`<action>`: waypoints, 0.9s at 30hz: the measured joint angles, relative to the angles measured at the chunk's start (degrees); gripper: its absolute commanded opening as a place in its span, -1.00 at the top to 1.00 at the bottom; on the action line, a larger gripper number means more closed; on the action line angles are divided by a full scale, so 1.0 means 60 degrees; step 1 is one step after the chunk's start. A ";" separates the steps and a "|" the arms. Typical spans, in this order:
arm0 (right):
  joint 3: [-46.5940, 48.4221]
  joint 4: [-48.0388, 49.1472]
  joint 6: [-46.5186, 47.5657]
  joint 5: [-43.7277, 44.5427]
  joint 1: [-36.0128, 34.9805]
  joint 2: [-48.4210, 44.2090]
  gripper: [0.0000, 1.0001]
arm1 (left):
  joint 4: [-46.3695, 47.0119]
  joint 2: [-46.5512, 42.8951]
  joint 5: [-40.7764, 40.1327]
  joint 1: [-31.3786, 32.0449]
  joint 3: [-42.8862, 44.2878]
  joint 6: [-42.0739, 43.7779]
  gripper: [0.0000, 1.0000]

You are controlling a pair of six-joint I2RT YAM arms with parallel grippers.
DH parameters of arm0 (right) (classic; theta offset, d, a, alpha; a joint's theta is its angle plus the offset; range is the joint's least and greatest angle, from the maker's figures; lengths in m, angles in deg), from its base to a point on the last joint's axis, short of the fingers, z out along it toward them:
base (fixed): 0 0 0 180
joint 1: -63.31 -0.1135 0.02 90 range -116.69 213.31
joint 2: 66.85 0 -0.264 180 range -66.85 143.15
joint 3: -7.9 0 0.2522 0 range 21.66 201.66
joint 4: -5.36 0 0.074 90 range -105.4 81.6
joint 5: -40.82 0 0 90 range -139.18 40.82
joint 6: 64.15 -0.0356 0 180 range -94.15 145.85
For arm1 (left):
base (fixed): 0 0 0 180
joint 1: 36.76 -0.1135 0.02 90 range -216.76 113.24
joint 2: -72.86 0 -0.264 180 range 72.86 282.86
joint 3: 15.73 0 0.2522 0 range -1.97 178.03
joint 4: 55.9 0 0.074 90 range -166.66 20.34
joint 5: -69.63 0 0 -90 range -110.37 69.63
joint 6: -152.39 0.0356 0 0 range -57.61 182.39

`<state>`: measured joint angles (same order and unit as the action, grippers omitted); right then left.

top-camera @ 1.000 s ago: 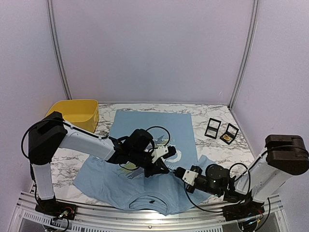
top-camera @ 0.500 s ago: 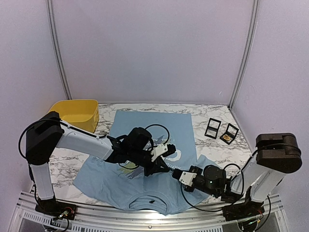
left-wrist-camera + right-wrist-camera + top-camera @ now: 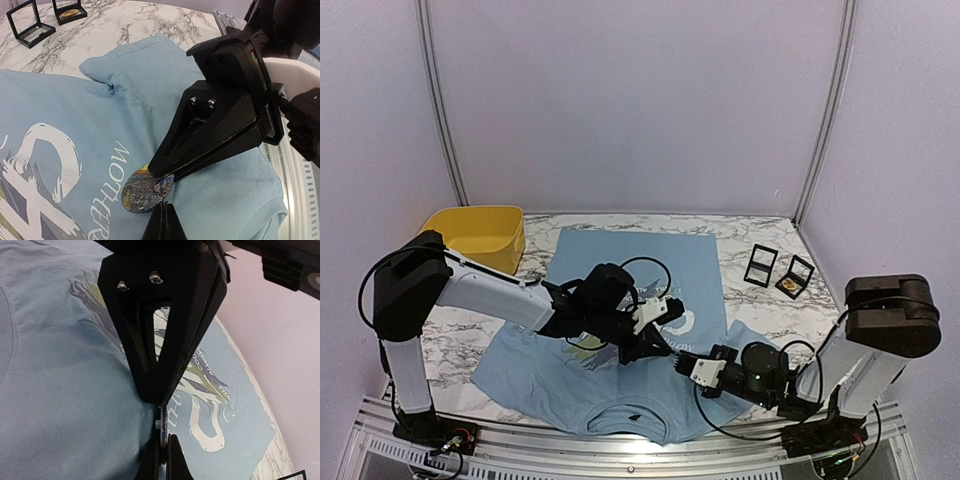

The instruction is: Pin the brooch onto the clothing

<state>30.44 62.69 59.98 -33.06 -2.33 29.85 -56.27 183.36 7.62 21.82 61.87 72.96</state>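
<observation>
Lower centre: right gripper (image 3: 161,176) has met left gripper (image 3: 160,399); both apparently clamp the brooch (image 3: 145,192) onto the clothing (image 3: 60,110); we judge pinning begun.

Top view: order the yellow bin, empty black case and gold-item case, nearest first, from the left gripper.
From the left gripper:
1. Empty black case, right rear.
2. Gold-item case, just beyond, farther right.
3. Yellow bin, far left corner.

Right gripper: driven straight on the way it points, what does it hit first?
The brooch, at the tips of the right gripper; straight behind it, the left gripper, nose to nose. The gap between them is unclear.
</observation>
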 measured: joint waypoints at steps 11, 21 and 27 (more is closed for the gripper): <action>-0.0266 -0.0404 -0.1228 -0.1847 0.0408 -0.1071 1.00 | -0.0095 -0.0102 0.0011 0.0000 -0.0117 0.0011 1.00; -0.0266 -0.0583 -0.1927 -0.3177 0.0962 -0.1330 1.00 | -0.0182 -0.0102 -0.0007 0.0004 -0.0120 0.0004 0.50; -0.0251 -0.0634 -0.2495 -0.4295 0.1282 -0.1341 1.00 | -0.0025 -0.0375 -0.0492 -0.0018 -0.0459 0.0299 0.10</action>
<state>28.93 58.89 45.00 -58.83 5.36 21.81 -56.43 181.11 4.67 21.71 59.11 74.75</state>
